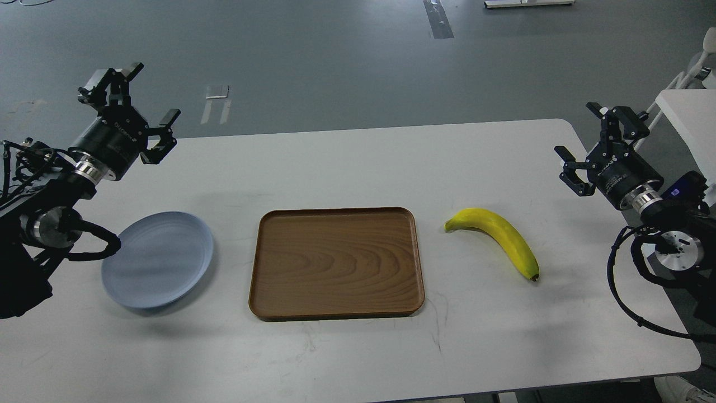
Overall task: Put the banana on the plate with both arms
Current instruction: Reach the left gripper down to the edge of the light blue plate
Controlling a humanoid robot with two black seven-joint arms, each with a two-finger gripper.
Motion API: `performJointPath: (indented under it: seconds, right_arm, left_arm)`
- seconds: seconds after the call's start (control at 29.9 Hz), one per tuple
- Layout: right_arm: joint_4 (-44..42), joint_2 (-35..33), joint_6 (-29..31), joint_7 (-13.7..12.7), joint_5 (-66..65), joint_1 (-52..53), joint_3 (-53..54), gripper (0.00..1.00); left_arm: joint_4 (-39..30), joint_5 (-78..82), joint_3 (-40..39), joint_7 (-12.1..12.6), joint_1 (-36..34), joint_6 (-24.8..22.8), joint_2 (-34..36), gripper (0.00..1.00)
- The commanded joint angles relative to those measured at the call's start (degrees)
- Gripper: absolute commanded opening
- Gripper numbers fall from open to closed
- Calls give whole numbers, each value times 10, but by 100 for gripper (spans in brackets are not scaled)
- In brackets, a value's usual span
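Table (347,168): white, tray (335,263) in the middle.
Banana (498,238): right of tray, nearest right gripper (593,148), likely its pick.
Plate (159,260): left, well apart.
Left gripper (140,101): raised, fingers spread, empty like the right.

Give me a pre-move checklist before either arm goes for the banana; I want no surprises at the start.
1. Left gripper open and holding nothing: ok.
2. Right gripper open and holding nothing: ok.
3. Banana lying free on the table, right of the tray, nothing on top of it: ok.
4. Plate bare, ready to receive: ok.
5. Plate lying flat on the table: ok.
6. Banana on plate: not ok; the tray lies between them.
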Motion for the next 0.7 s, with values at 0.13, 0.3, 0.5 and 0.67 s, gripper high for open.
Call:
performJointPath:
  seconds: [0.13, 0.3, 0.5, 0.67]
  right_arm:
    - [8, -16, 0, 0, -26, 47, -58, 100]
    - [9, -15, 0, 0, -27, 69, -84, 100]
    - [8, -9, 0, 0, -28, 70, -85, 100]
    - [9, -8, 0, 0, -28, 70, -85, 100]
  left_arm:
    - [-30, 200, 8, 0, -35, 0, 76, 100]
    - [-198, 452, 7, 0, -46, 0, 196, 100]
    - [-368, 789, 20, 0, -32, 0, 303, 100]
    - [-346, 920, 79, 0, -8, 59, 314, 100]
